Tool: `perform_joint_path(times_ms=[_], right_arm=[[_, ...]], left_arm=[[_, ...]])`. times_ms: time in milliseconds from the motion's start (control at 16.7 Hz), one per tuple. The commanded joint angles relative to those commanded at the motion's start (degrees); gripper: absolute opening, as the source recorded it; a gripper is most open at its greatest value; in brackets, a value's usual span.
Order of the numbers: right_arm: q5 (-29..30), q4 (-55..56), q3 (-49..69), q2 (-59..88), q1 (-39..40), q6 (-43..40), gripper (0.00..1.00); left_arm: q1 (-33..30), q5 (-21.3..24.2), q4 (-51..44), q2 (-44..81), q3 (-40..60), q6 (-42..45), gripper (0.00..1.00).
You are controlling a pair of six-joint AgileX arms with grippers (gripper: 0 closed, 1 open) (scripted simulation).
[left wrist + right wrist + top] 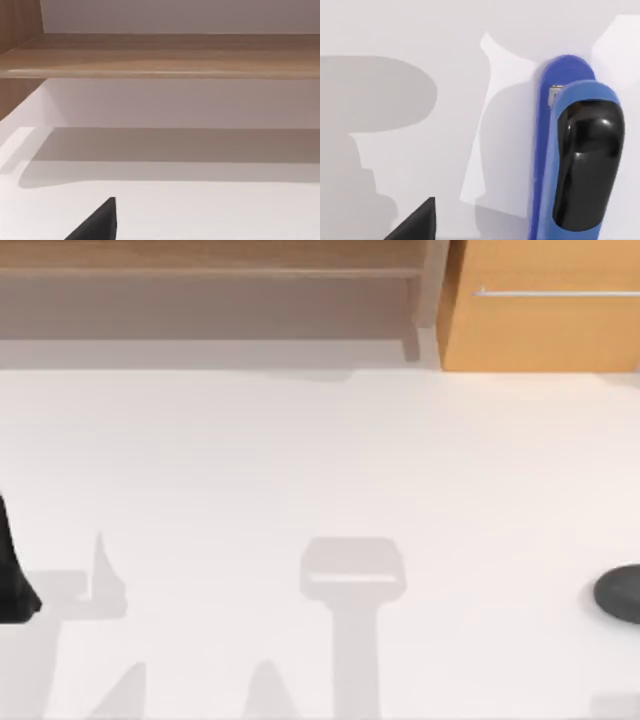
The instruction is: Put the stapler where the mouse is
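Stapler (577,150) lies closest to the right wrist camera: a bright-blue body with a glossy black insert on top, flat on the white table (420,30). Its long axis runs roughly in line with the way that camera looks, with the rounded nose at the far end.

Right gripper (417,225) shows as one black wedge just beside the stapler and clear of it. A strip of bare table lies between the two. Whether this gripper is open or closed cannot be told. It does not appear to have hold of anything.

Mouse (620,595), the reference point for this report, sits at the top view's right edge as a low dark dome. It is partly cut off there. How the stapler lies from the mouse cannot be established.

Left gripper (97,225) shows as a like black wedge over bare table, facing a wooden shelf (160,55). Its state cannot be told either, and nothing shows in its hold. A tall black shape (15,570) stands well apart from the mouse, at the opposite edge of the top view. What it is cannot be confirmed.

Assessment: the right arm is the nearer to the stapler and the better placed to take it. The pick is not yet made. The coming move calls for a sideways shift to centre on the stapler, with closure across its narrow width. The mouse occupies the target spot.
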Motion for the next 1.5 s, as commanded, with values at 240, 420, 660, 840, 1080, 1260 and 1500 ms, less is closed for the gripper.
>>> perform_joint_path(times_ms=[240, 420, 660, 840, 1080, 1260, 1500], right_arm=[[-0.1, -3.3, 2.2, 3.4, -1.3, -1.1, 1.0], [-0.1, -3.1, 2.0, 3.2, -1.1, -1.0, 1.0], [-0.1, 1.0, -0.5, 5.1, -1.1, -0.9, 1.0], [-0.1, 8.0, -4.1, 8.1, -1.1, -0.8, 1.0], [-0.1, 12.2, -6.5, 10.2, -1.1, -0.8, 1.0], [-0.1, 12.2, -6.5, 10.2, -1.1, -0.8, 1.0], [-0.1, 12.2, -6.5, 10.2, -1.1, -0.8, 0.7]], left_arm=[[0.0, 0.0, 0.0, 0.0, 0.0, 0.0, 1.0], [0.0, 0.0, 0.0, 0.0, 0.0, 0.0, 1.0], [0.0, 0.0, 0.0, 0.0, 0.0, 0.0, 1.0], [0.0, 0.0, 0.0, 0.0, 0.0, 0.0, 1.0], [0.0, 0.0, 0.0, 0.0, 0.0, 0.0, 1.0], [0.0, 0.0, 0.0, 0.0, 0.0, 0.0, 1.0], [0.0, 0.0, 0.0, 0.0, 0.0, 0.0, 1.0]])
